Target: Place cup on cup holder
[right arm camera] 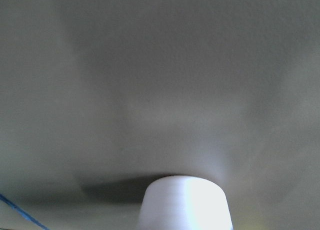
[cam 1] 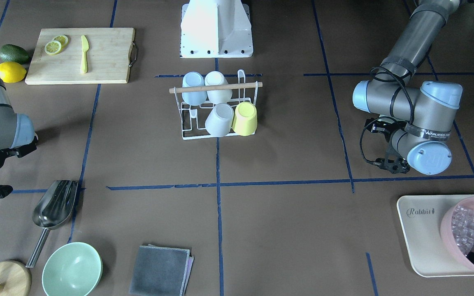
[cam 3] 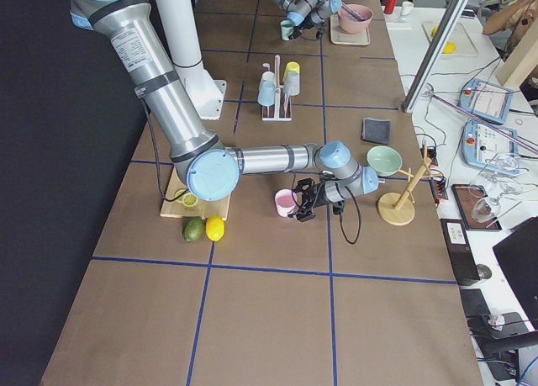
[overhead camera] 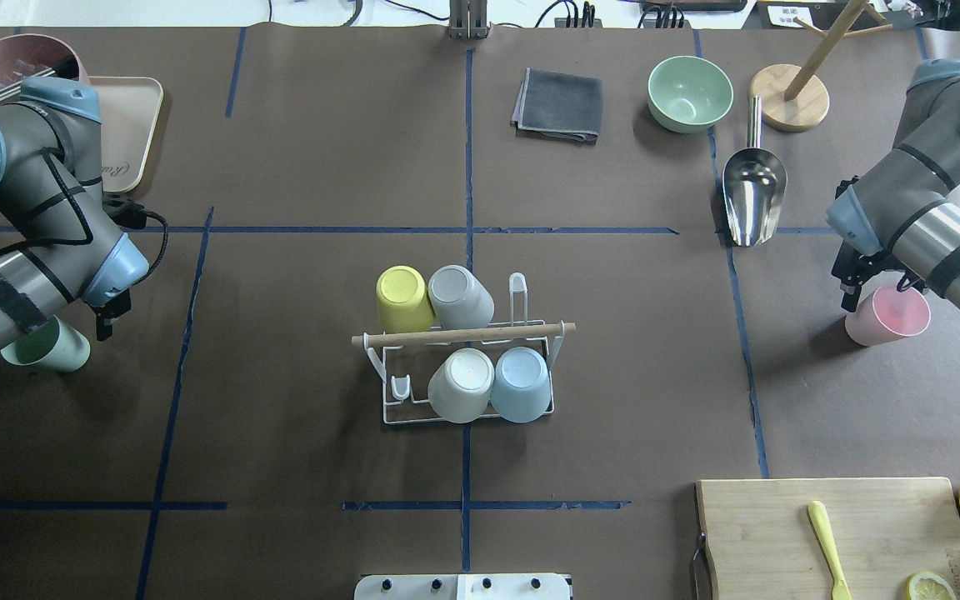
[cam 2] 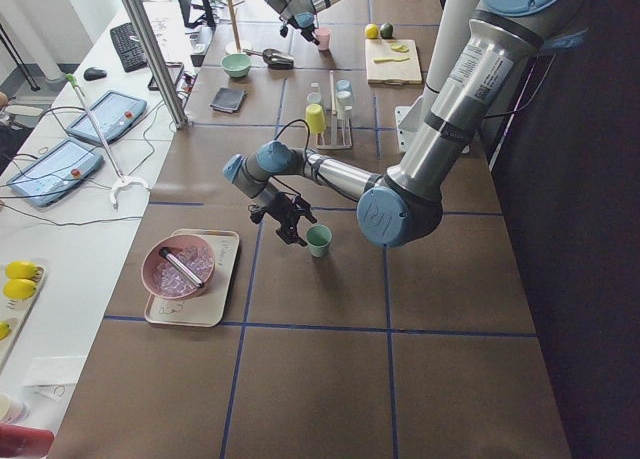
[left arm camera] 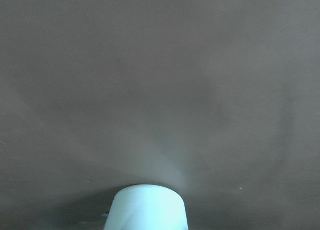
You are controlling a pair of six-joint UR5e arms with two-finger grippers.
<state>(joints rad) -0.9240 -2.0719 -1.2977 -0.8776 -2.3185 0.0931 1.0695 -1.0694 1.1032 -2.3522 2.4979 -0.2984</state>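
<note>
four cups (overhead camera: pixel 462 383) are sitting on the cup holder (overhead camera: pixel 463 335) in the middle of the table (overhead camera: pixel 280 417), while the green cup (overhead camera: pixel 51 348) by the left gripper (overhead camera: pixel 105 321) and the pink cup (overhead camera: pixel 892 315) by the right gripper (overhead camera: pixel 853 292) are waiting unplaced, and neither's fingers are pinching.

The white wire cup holder (overhead camera: pixel 530 331) stood mid-table, a yellow cup (overhead camera: pixel 403 298), grey cup (overhead camera: pixel 459 296), white cup (overhead camera: pixel 462 383) and blue cup (overhead camera: pixel 522 382) upturned on its prongs, while the green cup (overhead camera: pixel 47 346) and pink cup (overhead camera: pixel 888 314) stood upright, well off to either side.
</note>
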